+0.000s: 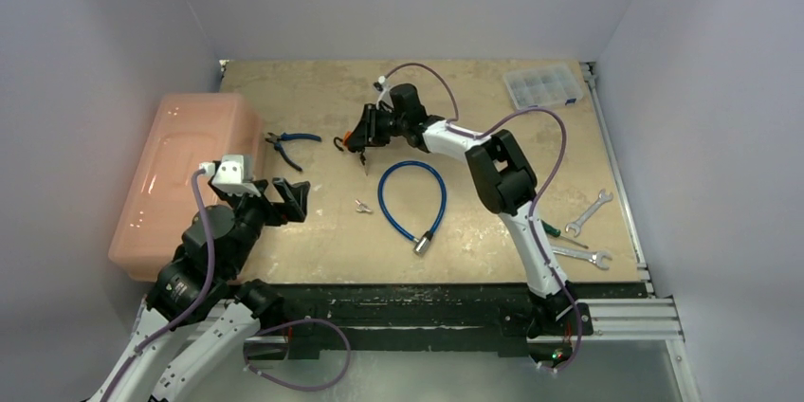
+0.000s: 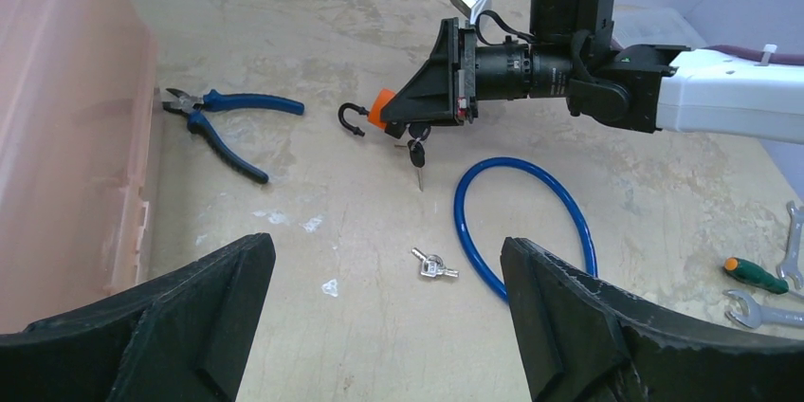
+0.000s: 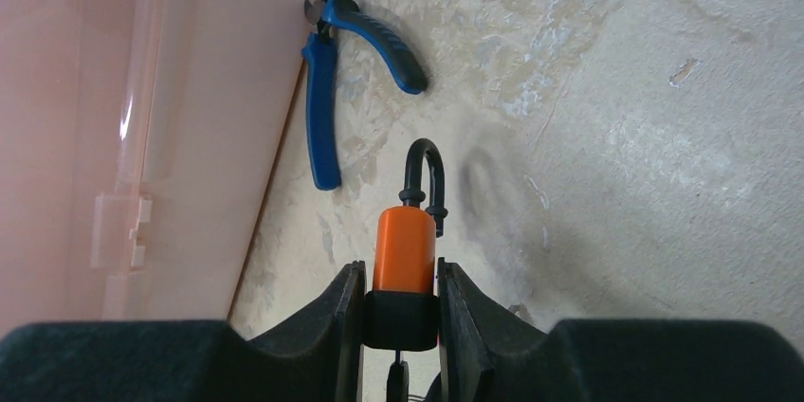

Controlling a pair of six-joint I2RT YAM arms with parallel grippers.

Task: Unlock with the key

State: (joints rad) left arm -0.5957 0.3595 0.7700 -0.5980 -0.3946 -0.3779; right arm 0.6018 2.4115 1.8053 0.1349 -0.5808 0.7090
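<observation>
My right gripper is shut on an orange padlock with a black base, holding it sideways above the table's middle. Its black shackle points toward the pink bin, and one leg looks free of the body. A black-headed key hangs on a ring under the lock's base. My left gripper hovers open and empty over the near left of the table, well apart from the padlock.
A small silver key pair lies between my left fingers' line of sight, beside a blue cable lock. Blue pliers lie by the pink bin. Wrenches, a green screwdriver and a clear parts box sit right.
</observation>
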